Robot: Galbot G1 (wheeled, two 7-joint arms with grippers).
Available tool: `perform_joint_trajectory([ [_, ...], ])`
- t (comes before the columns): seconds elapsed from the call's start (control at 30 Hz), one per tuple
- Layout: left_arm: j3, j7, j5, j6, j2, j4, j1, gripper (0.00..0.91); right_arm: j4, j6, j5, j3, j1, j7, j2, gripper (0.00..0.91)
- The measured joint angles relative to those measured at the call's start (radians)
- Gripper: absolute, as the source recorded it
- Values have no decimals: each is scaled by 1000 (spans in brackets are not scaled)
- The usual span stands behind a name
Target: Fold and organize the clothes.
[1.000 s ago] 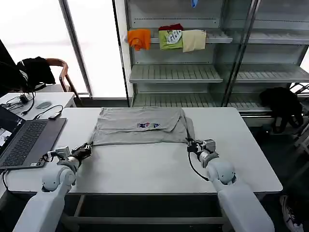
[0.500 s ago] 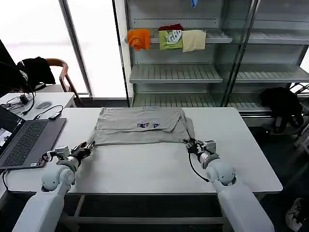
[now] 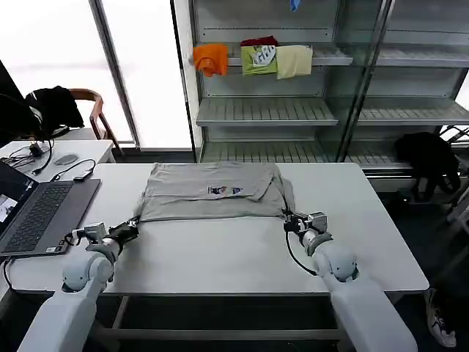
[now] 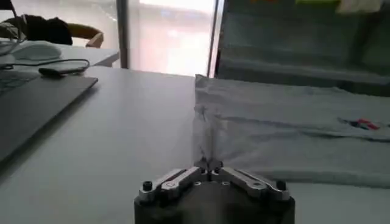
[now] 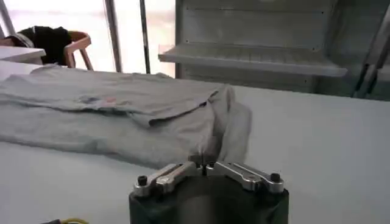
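A light grey shirt [image 3: 212, 192] lies partly folded across the far middle of a white table [image 3: 220, 257], its small coloured chest print facing up. The left gripper [image 3: 130, 229] sits low at the shirt's near-left corner, and in the left wrist view its fingers [image 4: 183, 177] are drawn together with a pinch of cloth between the tips. The right gripper [image 3: 290, 220] does the same at the near-right corner, where the cloth bunches and lifts slightly toward the closed tips. Holding both near corners at once likely keeps the hem taut and level, so that the near edge can be carried over as 1 straight fold. The near half of the table is bare, giving room to pull back or lift. A laptop [image 3: 33, 213] with cables sits on the left, near the left arm, so a wide swing that way risks a knock. The table's right side is open. Behind the table stands a shelf [image 3: 293, 110] with 3 folded coloured garments [image 3: 256, 57] on an upper level.
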Motion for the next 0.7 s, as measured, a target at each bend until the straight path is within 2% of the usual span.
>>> perform_joint_trajectory([
  [0.4, -26, -34, -28, 27, 45, -108, 53, 0, 121, -23, 63, 25, -59, 11, -84, 0],
  [0.7, -73, -107, -44, 39, 59, -288, 197, 0, 296, -27, 105, 74, -215, 22, -199, 0],
])
